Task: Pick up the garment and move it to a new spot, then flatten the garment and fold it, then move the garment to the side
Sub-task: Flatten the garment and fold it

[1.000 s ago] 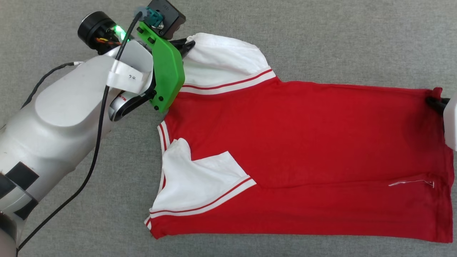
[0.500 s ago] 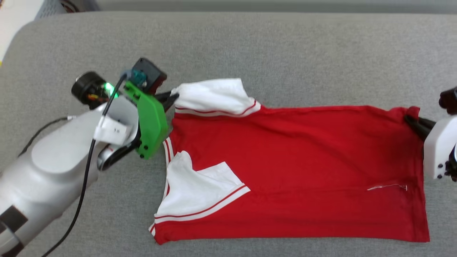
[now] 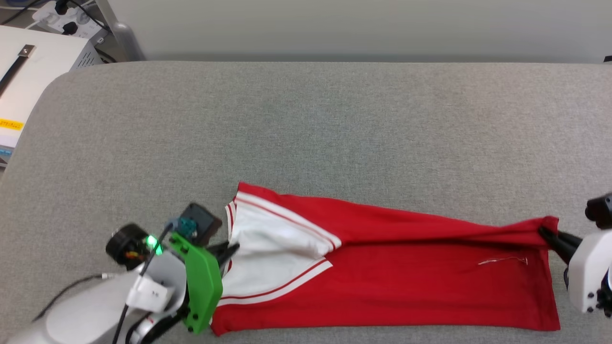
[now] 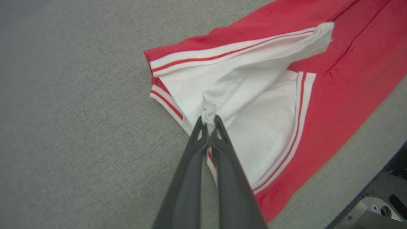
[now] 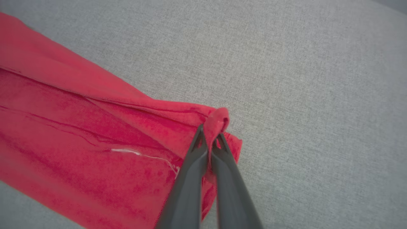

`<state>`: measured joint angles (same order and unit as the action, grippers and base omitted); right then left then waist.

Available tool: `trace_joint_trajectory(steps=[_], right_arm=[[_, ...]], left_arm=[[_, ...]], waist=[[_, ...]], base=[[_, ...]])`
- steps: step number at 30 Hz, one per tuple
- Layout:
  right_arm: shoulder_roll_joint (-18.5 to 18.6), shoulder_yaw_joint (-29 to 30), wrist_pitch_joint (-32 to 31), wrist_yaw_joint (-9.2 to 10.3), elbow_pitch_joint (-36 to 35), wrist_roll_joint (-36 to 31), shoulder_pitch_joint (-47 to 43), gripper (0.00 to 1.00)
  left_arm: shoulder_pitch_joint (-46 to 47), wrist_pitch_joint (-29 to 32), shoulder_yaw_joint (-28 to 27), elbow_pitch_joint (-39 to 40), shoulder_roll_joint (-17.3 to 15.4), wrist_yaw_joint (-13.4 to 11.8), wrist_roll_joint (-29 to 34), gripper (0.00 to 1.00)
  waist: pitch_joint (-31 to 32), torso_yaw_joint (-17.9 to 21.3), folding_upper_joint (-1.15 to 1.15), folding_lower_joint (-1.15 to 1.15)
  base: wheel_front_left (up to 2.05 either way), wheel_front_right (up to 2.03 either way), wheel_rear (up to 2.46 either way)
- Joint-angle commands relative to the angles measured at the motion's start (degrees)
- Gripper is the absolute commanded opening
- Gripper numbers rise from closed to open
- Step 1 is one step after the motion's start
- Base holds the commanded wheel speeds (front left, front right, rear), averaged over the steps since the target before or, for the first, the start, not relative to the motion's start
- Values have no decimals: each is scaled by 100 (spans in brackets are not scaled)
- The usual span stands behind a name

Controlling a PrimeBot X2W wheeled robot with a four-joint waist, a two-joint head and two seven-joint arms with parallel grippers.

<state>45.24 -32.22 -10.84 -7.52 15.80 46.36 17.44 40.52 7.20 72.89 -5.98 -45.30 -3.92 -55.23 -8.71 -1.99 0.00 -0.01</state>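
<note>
- The garment (image 3: 406, 282) lies on the grey padded surface (image 3: 306, 134), close to its near edge. Its long axis runs left to right across the head view, collar end to your left and hem to your right.
- The left gripper (image 3: 230, 250) is pinched together on a bunched bit of the white sleeve (image 4: 254, 105) at the collar end. In the left wrist view the cloth puckers right at the tips.
- The right gripper (image 3: 547, 234) is clamped on the red hem corner (image 5: 218, 120) at the other end, and a small roll of fabric pokes out above the closed fingers.
- So the shirt is strung between your two grippers, one at each end of that long axis. Neither arm is nearer, because each already has its own end.
- What the next move turns on: the edge you hold sits on the far side of the cloth, and the free long edge lies toward the robot from both grippers (low in the head view).
- My reading is that this is a lengthwise fold, partly carried over. The red band between the grippers already overlaps the lower layer.
- To finish it, you would bring both grippers toward the robot together, square to the long axis.
- The left end looks further over than the right, so the fold line may come out slanted.
</note>
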Motion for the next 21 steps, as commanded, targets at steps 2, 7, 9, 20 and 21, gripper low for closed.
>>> trace_joint_trajectory(steps=[2,7,9,20,21], right_arm=[[-22,75,33,3,-62,55,-274,0],[-91,224,35,3,-98,82,-696,0],[-155,246,27,3,-91,91,-840,0],[-439,534,229,3,-84,274,-1110,100],[-404,566,243,3,-177,322,-1119,100]], left_arm=[[-324,53,9,96,-85,-94,-30,0],[-700,42,20,197,-89,-212,-29,0],[-818,38,23,227,-78,-237,-51,0],[-1135,-618,-158,93,67,-706,84,100],[-1162,-743,-213,110,62,-789,100,100]], waist=[[-21,3,0,1],[-126,-5,0,1],[-161,-8,0,1],[-58,33,0,1],[-26,37,0,1]], base=[[0,0,0],[0,0,0],[0,0,0],[0,0,0],[0,0,0]])
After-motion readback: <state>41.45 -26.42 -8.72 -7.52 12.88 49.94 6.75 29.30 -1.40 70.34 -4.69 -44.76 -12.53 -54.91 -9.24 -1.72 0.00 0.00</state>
